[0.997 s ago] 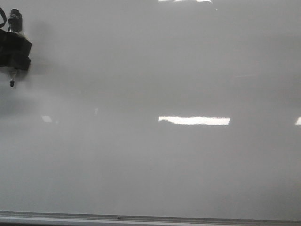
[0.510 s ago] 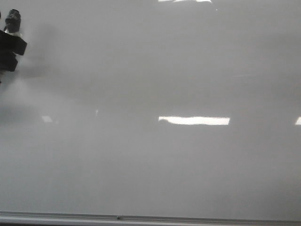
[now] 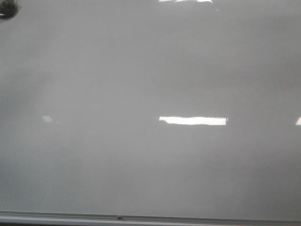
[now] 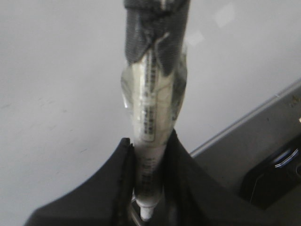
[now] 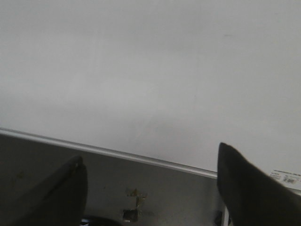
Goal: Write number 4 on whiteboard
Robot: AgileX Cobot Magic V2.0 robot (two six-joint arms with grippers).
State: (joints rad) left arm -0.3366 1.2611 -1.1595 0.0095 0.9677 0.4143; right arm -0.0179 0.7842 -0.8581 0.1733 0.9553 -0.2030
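Note:
The whiteboard [image 3: 150, 70] fills the front view, glossy pale grey, with a thin metal edge strip [image 3: 150, 217] along its near side. No number 4 shows on it in any view. My left gripper [image 4: 149, 155] is shut on a white marker [image 4: 153, 117] wrapped in clear and black tape, held over the board [image 4: 56, 94]. In the front view only a dark bit of it [image 3: 8, 8] shows at the top left corner. My right gripper [image 5: 150, 176] is open and empty, over the board's edge strip [image 5: 117, 153].
Bright rectangular light reflections [image 3: 193, 120] lie on the board. A grey surface [image 5: 155, 188] lies beyond the edge strip with a small stain. A dark object [image 4: 273, 174] sits off the board's edge in the left wrist view.
My left gripper with the marker has moved up and to the left, almost out of the front view. The board looks unchanged.

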